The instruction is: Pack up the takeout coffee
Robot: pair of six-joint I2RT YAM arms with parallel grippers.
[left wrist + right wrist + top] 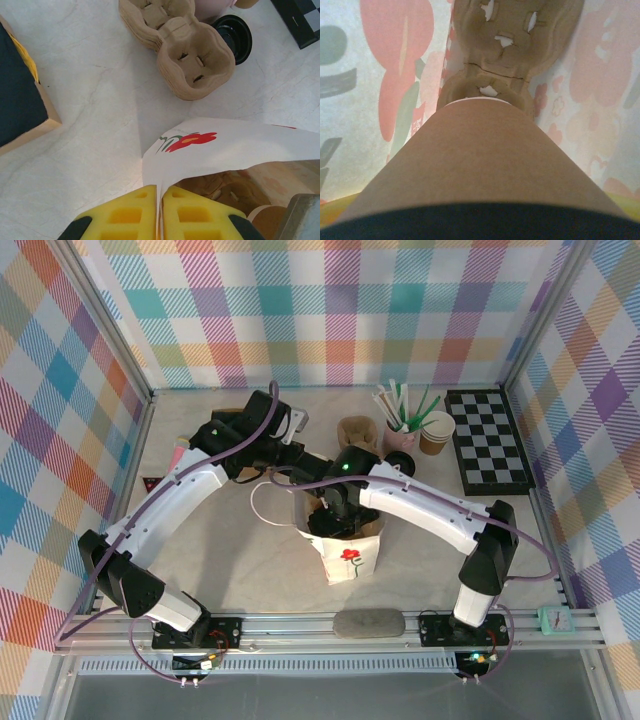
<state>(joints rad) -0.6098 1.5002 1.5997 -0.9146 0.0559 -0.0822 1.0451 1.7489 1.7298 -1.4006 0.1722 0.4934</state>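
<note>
My left gripper (160,194) is clenched on the upper edge of the white flowered paper bag (240,147). My right gripper (337,522) reaches inside the bag, grasping the takeout coffee (480,165). The cup's base meets a socket of the cardboard carrier (515,45); I cannot tell whether it is seated.

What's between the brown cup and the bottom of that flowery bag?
A cardboard cup carrier, in the bag beneath the brown cup, seen in the right wrist view.
</note>
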